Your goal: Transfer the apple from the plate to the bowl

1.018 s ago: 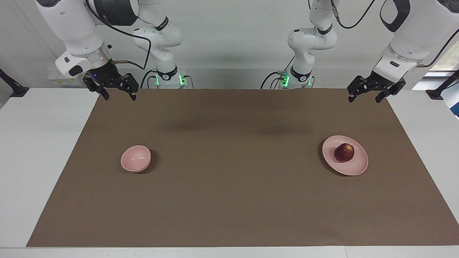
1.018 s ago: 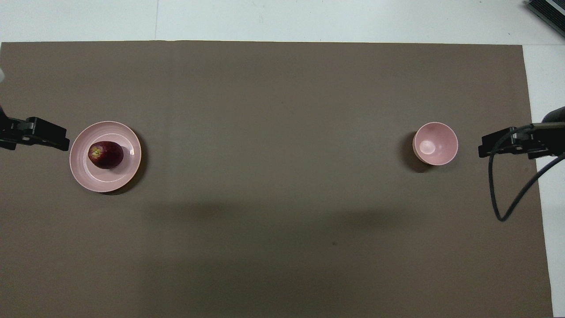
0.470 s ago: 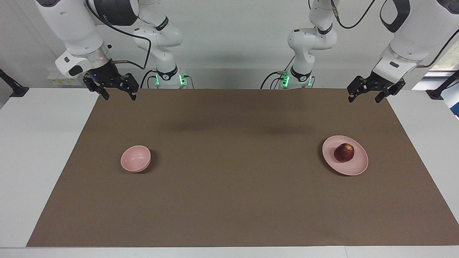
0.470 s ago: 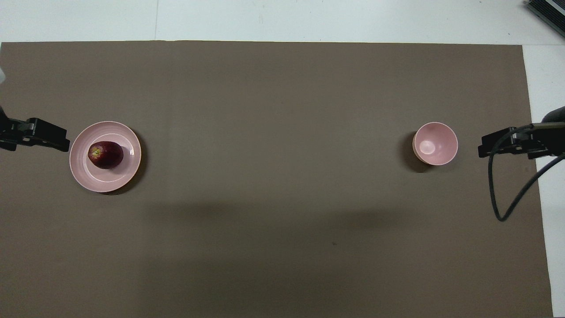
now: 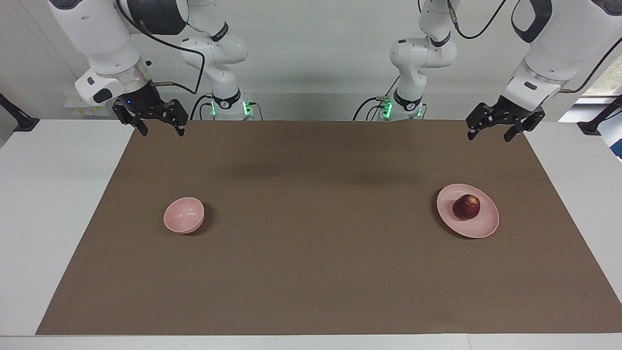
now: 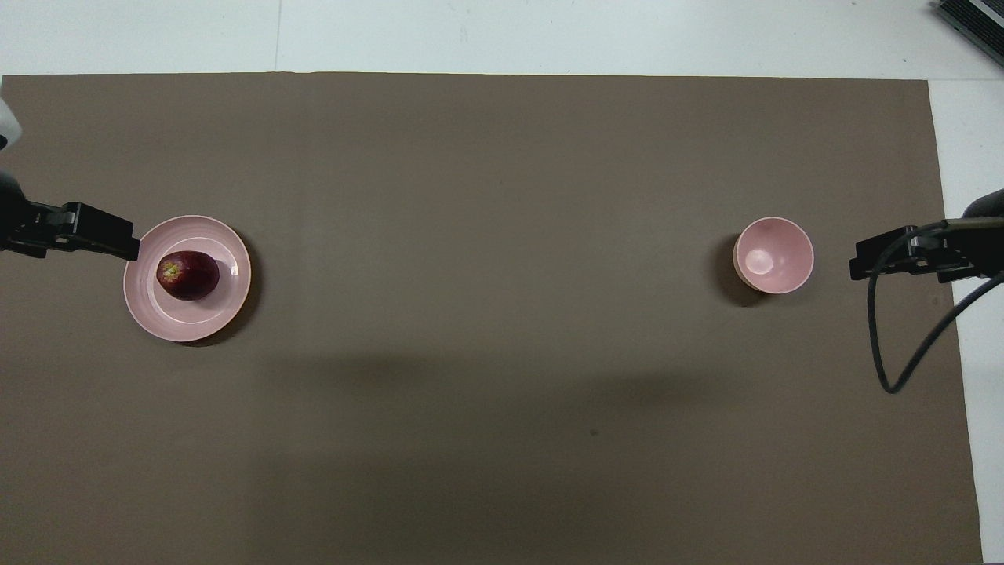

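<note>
— Any brand, label or writing to read?
— A few pale letters on the dark band of the right arm, too small to make out. Nothing printed on the apple, the plate or the bowl.

— Whereabouts of the apple?
— Lying on the pale pink plate, toward the left arm's end of the table, on the brown mat. Dark red, glossy, with a yellowish patch showing in the overhead view. Sits a little off the plate's middle.

— And relative to the fingers?
— Well apart from both pairs. Left gripper up in the air over the mat, at the left arm's end; fingers spread apart, nothing between them. Seen from above, its dark tip just overlaps the plate's rim, yet clearly raised above it in the facing view, not touching plate or apple.

— Right gripper?
— Hanging over the mat's side at the right arm's end, waiting. Fingers parted too, gripping nothing. From above, showing as a dark block with a looping black cable, beside the bowl but not over it.

— The bowl itself?
— Upright on the mat toward the right arm's end, holding nothing, well apart from the plate.
</note>
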Controlling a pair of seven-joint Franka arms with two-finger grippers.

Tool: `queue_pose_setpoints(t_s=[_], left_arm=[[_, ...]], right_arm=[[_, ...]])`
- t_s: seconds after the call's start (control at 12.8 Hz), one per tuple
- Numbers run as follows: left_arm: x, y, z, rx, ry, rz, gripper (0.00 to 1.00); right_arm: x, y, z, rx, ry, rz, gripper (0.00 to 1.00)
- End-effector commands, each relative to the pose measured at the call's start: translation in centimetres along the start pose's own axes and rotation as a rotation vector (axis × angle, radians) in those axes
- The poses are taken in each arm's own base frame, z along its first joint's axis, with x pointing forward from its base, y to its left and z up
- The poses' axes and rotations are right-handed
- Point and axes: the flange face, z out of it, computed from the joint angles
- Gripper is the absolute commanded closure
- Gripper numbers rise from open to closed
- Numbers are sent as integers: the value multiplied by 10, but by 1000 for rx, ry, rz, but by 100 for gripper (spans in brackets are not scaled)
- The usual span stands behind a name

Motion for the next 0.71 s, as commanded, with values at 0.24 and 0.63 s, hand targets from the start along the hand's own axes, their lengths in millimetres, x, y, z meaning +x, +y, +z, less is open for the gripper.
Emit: queue_pose_setpoints(t_s=[0.24, 0.63], left_arm=[[-5, -3, -2, -9, 16, 2, 0], [-6, -6, 2, -9, 7, 200, 0]], right_arm=[[0, 3, -2, 5, -9, -12, 0], [0, 3, -3, 5, -8, -12, 0]])
